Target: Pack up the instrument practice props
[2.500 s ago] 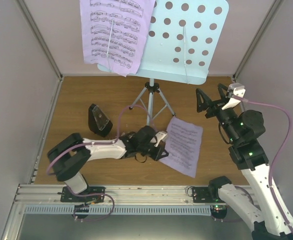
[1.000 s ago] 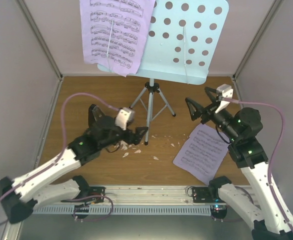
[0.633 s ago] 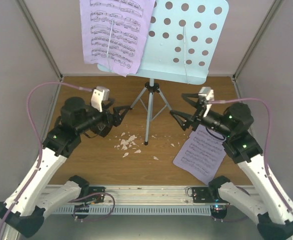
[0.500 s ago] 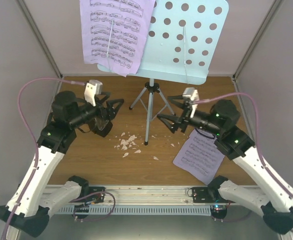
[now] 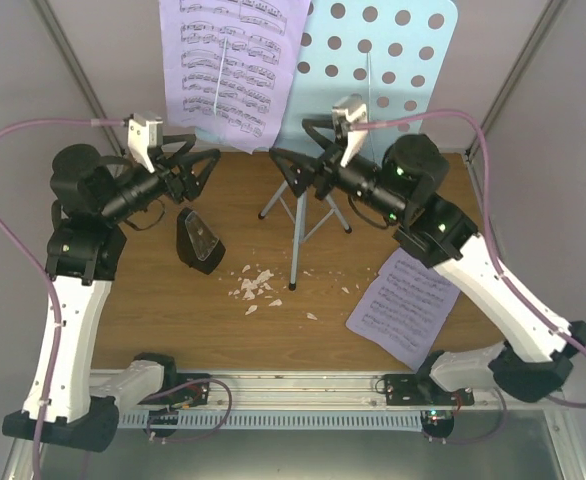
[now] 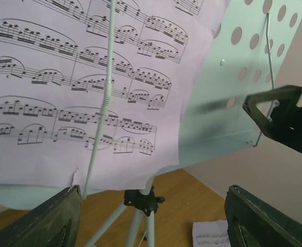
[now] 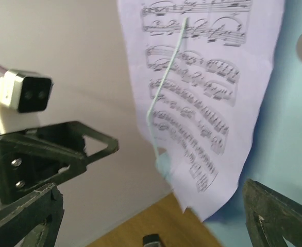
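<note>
From above, the light blue music stand (image 5: 377, 95) is upright at the back of the wooden worktop (image 5: 153, 300). Its tripod legs (image 5: 298, 205) are spread, and one lilac sheet-music page (image 5: 235, 62) hangs on the left part of its hole-dotted desk. A second lilac page (image 5: 409, 305) lies flat on the worktop at the right. The black metronome (image 5: 200, 241) stands left of the tripod, and white crumbs (image 5: 254, 285) are scattered between them. Both arms are raised. The left pincer (image 5: 194, 161) is wide with nothing in it, just below the hanging page. The right pincer (image 5: 302, 150) is also wide and holds nothing, in front of the desk's lower edge.

The left wrist view shows the hanging page close up, crossed by a thin wire retainer (image 6: 102, 103). Both of its own fingers are spread apart at the bottom corners. One finger (image 6: 273, 110) of the right pincer shows at the right.

In the right wrist view, the same page hangs against the blue desk. The left arm's wrist camera (image 7: 23, 95) sits at the left.
</note>
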Controlling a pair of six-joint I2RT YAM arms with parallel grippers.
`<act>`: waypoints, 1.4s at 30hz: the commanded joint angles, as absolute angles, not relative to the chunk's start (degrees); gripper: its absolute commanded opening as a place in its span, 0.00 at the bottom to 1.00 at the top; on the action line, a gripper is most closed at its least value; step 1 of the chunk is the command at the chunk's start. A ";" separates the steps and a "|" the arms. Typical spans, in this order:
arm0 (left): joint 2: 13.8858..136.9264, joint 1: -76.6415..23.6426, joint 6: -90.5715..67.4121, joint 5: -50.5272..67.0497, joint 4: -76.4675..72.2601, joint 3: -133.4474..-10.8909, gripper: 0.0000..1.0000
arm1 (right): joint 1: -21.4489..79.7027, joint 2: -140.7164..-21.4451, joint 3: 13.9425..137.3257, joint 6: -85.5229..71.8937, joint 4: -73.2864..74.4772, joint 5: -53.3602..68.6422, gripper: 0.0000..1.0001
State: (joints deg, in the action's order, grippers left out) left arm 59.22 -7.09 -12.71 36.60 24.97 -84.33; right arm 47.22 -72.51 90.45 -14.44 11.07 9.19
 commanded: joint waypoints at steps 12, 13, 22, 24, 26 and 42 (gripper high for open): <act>69.58 -3.35 -18.93 48.19 17.36 -95.08 0.64 | 40.27 -85.99 107.40 -21.91 16.34 6.52 0.87; 70.42 -3.34 -19.20 48.38 17.11 -95.77 0.63 | 40.18 -86.22 107.62 -22.00 16.06 6.38 0.86; 74.70 -3.25 -22.06 51.72 14.49 -99.91 0.54 | 40.10 -88.27 109.49 -22.85 13.60 6.24 0.78; 75.40 -3.25 -22.02 52.07 14.56 -100.54 0.52 | 40.11 -88.93 110.12 -23.05 13.20 6.55 0.76; 76.02 -3.25 -22.27 52.87 14.39 -101.12 0.51 | 40.08 -89.48 110.57 -23.27 12.80 6.76 0.75; 79.51 -3.43 -23.29 54.77 13.09 -103.44 0.47 | 40.32 -91.01 111.26 -24.02 9.04 8.47 0.67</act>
State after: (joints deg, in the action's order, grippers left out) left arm 78.56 -3.64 -22.55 53.89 15.94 -102.02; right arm 40.80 -90.00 109.54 -23.33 11.38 8.73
